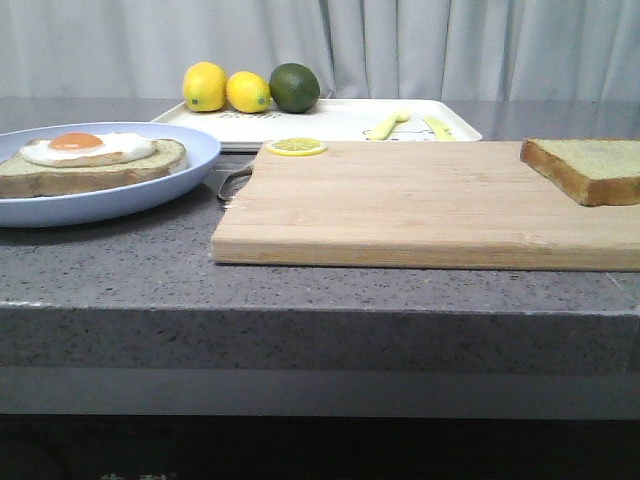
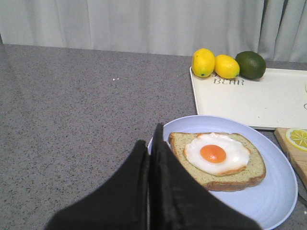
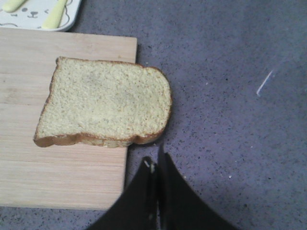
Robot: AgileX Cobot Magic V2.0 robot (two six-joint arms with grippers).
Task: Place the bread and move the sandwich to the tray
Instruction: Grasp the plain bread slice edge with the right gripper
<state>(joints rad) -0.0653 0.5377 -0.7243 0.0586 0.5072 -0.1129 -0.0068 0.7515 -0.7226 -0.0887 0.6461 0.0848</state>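
The plain bread (image 1: pixel 590 168) (image 3: pixel 105 103) lies on the right end of the wooden cutting board (image 1: pixel 400 205), overhanging its edge. The sandwich (image 1: pixel 90 160) (image 2: pixel 216 158), a slice topped with a fried egg, rests on a pale-blue plate (image 1: pixel 150 190) (image 2: pixel 273 191) at the left. The white tray (image 1: pixel 330 122) (image 2: pixel 254 100) sits behind the board. My left gripper (image 2: pixel 152 136) is shut and empty at the plate's near rim. My right gripper (image 3: pixel 156 160) is shut and empty, just off the bread's edge over the counter. Neither gripper shows in the front view.
Two lemons (image 1: pixel 205 86) and a lime (image 1: pixel 294 87) sit at the tray's back left corner. Pale yellow utensils (image 1: pixel 410 124) lie on the tray. A lemon slice (image 1: pixel 296 146) rests on the board's far left corner. Grey counter (image 1: pixel 300 290) surrounds everything.
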